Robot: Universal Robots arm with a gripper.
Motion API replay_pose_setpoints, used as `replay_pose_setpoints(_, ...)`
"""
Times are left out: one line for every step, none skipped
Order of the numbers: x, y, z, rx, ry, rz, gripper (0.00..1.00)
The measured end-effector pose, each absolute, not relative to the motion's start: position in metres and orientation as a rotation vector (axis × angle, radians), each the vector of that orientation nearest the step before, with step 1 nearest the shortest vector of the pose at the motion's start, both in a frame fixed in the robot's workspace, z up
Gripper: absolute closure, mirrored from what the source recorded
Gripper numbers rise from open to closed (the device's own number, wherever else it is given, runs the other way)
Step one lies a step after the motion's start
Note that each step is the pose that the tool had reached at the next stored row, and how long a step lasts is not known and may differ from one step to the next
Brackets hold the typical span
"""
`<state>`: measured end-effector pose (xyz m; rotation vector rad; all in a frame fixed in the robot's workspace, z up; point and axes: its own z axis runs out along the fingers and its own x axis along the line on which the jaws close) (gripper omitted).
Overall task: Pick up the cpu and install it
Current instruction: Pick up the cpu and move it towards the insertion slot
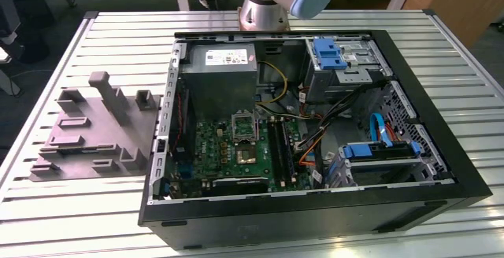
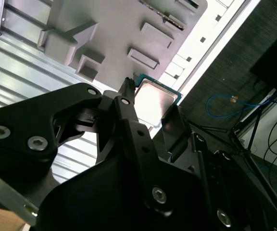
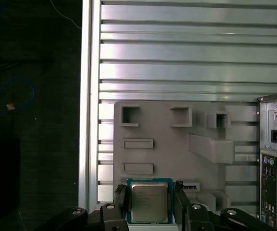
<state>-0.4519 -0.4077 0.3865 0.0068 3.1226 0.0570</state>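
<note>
The cpu (image 3: 149,201) is a small square chip with a pale metal top and a green edge. It sits between the two black fingers (image 3: 121,197) of my gripper (image 3: 150,200), which is shut on its opposite sides. In the second wrist view the cpu (image 2: 156,98) shows in the same grasp of the gripper (image 2: 150,109). It hangs well above the grey moulded tray (image 3: 177,144). The open computer case (image 1: 441,152) lies on the table with its green motherboard (image 1: 224,152) exposed, and the socket area (image 1: 245,150) shows near the board's middle.
The grey tray (image 1: 94,131) stands on the slatted metal table (image 1: 94,211) at the exterior view's left of the case. Inside the case are a power supply (image 1: 224,75), drive bays with blue clips (image 1: 329,54) and loose cables (image 1: 339,116). The arm's base (image 1: 272,1) stands behind the case.
</note>
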Motion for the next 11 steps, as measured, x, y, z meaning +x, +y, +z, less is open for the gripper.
replay_pose_setpoints(-0.4514,-0.4077,0.3865,0.007,3.123,0.057,0.53)
replay_pose_setpoints(-0.4509,-0.4077,0.3866,0.007,3.123,0.057,0.53)
replay_pose_setpoints(-0.4505,-0.4077,0.3865,0.007,3.123,0.057,0.53)
replay_pose_setpoints(-0.4500,-0.4077,0.3865,0.007,3.123,0.057,0.53)
replay_pose_setpoints(-0.4496,-0.4077,0.3865,0.007,3.123,0.057,0.53)
replay_pose_setpoints(-0.4491,-0.4077,0.3865,0.007,3.123,0.057,0.53)
replay_pose_setpoints(-0.4487,-0.4077,0.3865,0.007,3.123,0.057,0.53)
replay_pose_setpoints(-0.4482,-0.4077,0.3865,0.007,3.123,0.057,0.53)
replay_pose_setpoints(-0.4477,-0.4077,0.3865,0.007,3.123,0.057,0.53)
replay_pose_setpoints(-0.4472,-0.4077,0.3865,0.007,3.123,0.057,0.53)
replay_pose_setpoints(-0.4468,-0.4077,0.3865,0.007,3.123,0.057,0.53)
